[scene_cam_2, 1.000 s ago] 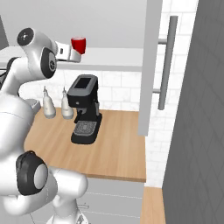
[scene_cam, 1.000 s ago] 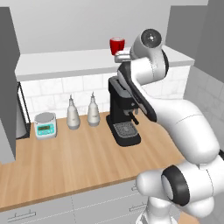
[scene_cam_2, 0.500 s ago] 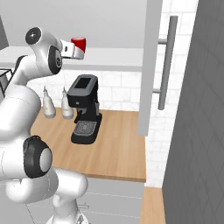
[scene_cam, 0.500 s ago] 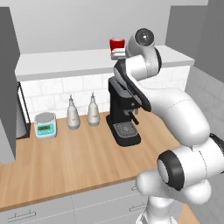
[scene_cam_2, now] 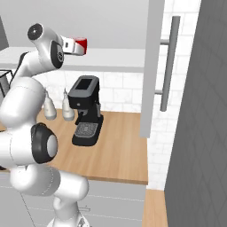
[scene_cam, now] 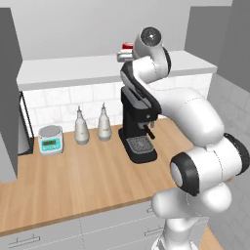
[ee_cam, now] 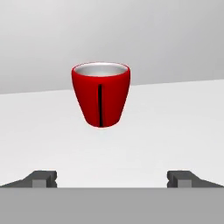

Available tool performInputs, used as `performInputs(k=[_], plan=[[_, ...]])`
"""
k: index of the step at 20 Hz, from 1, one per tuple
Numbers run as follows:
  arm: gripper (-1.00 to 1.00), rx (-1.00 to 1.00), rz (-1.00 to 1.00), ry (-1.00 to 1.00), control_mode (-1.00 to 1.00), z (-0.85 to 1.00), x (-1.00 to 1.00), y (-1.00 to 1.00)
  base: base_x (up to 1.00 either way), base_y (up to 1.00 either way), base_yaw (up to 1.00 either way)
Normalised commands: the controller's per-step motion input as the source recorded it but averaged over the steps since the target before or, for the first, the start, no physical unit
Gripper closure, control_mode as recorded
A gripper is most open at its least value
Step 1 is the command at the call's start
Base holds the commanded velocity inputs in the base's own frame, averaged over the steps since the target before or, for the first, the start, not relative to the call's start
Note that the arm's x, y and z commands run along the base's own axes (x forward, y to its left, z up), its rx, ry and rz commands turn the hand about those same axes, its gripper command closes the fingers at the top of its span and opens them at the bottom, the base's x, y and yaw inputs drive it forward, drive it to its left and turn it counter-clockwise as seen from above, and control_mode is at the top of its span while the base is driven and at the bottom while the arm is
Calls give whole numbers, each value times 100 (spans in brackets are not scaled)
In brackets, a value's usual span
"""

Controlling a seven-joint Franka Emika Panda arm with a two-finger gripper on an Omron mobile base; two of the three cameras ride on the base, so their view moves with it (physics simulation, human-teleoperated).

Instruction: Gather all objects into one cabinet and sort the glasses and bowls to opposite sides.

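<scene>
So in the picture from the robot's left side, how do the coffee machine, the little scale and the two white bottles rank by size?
1. Coffee machine, clearly largest.
2. The two white bottles, which look alike, so no ranking between them.
3. The scale, shorter but wider than the bottles, so nearly tied with them.

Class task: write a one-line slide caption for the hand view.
Open jaws of the gripper face an upright red cup standing on the white shelf, not yet reached.

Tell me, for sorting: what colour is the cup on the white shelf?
Bright red cup, pale grey inside; clearest in the hand view.
</scene>
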Motion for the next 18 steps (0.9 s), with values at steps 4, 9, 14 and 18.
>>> performInputs(k=[4, 9, 14, 18], plan=[[-100, 0, 0, 0, -100, 0, 40, 0, 0, 0, 0], [-100, 0, 0, 0, -100, 0, 45, 0, 0, 0, 0], [-100, 0, 0, 0, -100, 0, 40, 0, 0, 0, 0], [-100, 0, 0, 0, -100, 0, 34, 0, 0, 0, 0]])
